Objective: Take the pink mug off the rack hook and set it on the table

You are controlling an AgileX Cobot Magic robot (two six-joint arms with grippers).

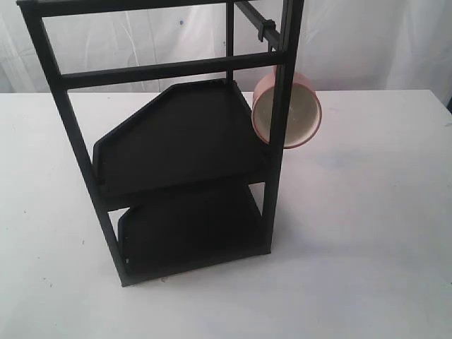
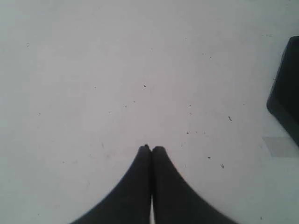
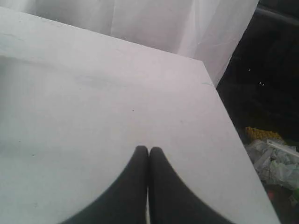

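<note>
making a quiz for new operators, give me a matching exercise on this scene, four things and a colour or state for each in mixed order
Things:
1. pink mug
2. rack
3. table
4. left hand

Colours or states:
A. white, wide and flat
B. shut, fingertips together
C. hanging, mouth towards the exterior camera
D. black, with two shelves

Pairs: 1-C, 2-D, 3-A, 4-B

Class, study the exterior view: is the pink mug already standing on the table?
No, the pink mug hangs on its side under the rack hook, level with the upper shelf.
</note>
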